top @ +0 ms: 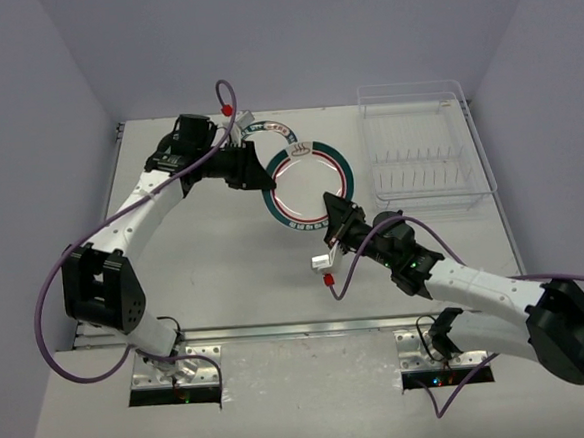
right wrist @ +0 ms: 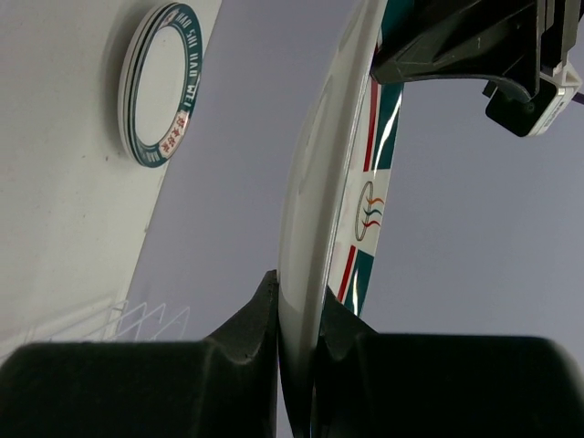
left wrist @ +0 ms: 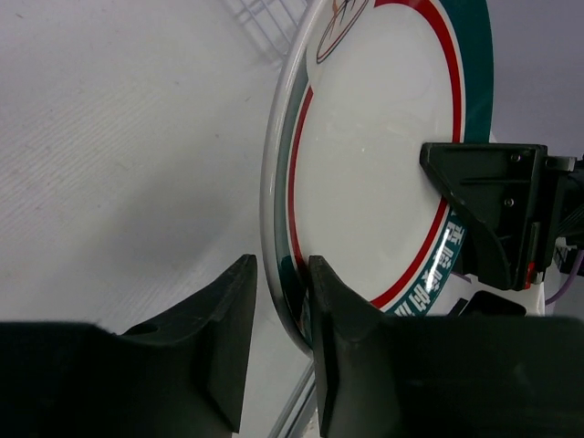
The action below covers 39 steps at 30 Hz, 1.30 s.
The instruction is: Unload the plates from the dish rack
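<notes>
A white plate point(top: 305, 183) with a teal rim and a red ring is held roughly level above the table's middle. My right gripper point(top: 334, 214) is shut on its lower right edge; in the right wrist view both fingers press the plate point(right wrist: 319, 182) at the gripper point(right wrist: 297, 287). My left gripper point(top: 267, 171) straddles the opposite rim. In the left wrist view one finger point(left wrist: 333, 301) touches the plate's face point(left wrist: 365, 164), while a thin gap shows behind the rim at the gripper point(left wrist: 281, 260). The dish rack point(top: 423, 160) at the back right holds no plates that I can see.
A second teal-rimmed plate point(top: 266, 131) lies flat on the table behind the left arm, also visible as plate point(right wrist: 162, 84). Grey walls close in the table on three sides. The rack's tines point(left wrist: 265, 18) show beyond the held plate.
</notes>
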Tool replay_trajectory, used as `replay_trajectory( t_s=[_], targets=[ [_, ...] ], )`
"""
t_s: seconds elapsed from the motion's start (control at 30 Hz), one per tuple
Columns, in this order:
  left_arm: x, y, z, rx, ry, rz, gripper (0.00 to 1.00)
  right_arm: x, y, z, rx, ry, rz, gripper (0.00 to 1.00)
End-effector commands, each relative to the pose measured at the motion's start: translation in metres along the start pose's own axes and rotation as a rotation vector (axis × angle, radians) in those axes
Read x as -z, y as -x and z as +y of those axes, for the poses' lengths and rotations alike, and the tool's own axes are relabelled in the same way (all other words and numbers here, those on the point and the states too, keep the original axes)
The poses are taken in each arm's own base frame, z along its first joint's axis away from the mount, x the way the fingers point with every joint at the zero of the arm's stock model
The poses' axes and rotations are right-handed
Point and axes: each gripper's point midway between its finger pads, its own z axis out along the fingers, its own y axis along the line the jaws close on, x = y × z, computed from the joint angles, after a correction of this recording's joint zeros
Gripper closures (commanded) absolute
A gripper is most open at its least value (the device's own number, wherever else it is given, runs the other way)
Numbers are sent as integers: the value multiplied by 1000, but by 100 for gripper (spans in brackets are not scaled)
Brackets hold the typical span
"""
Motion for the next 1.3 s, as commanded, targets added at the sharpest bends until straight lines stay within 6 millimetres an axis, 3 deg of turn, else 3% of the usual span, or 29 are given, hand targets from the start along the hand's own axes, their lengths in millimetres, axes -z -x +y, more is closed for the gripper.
replay_trajectory(
  t_s=[0.0,0.2,0.37,0.43,0.47,0.53,0.7,0.83,0.93,1.13,1.27],
  targets=[
    [-10,-3,1,-4,-43,18,79,10,-3,-77,50,-286,10,100],
    [-14,-6,2,13,-65,40,100,5,-4,-83,43,-305,17,100],
    [-9,1,15,24,-30,16,100,2,-11,-76,-49,-261,41,51],
    [-3,15,22,46,-41,-13,100,0,-19,-67,-136,-210,74,26],
    [-1,17,30,72,-45,-19,100,-1,-19,-61,-149,-180,75,19],
    [12,43,48,110,-48,-76,100,-1,-29,-52,-284,-135,121,2],
    [28,86,108,162,37,-194,100,2,-30,-31,-407,-55,150,1],
    [31,109,150,201,116,-269,100,0,-39,-36,-526,-35,182,1],
    [20,115,182,218,170,-288,100,-4,-47,-41,-615,-16,208,1],
    [1,129,222,263,204,-327,100,-13,-57,-42,-762,25,252,1],
    [-1,136,238,272,246,-340,100,-15,-60,-45,-827,42,268,1]
  ],
)
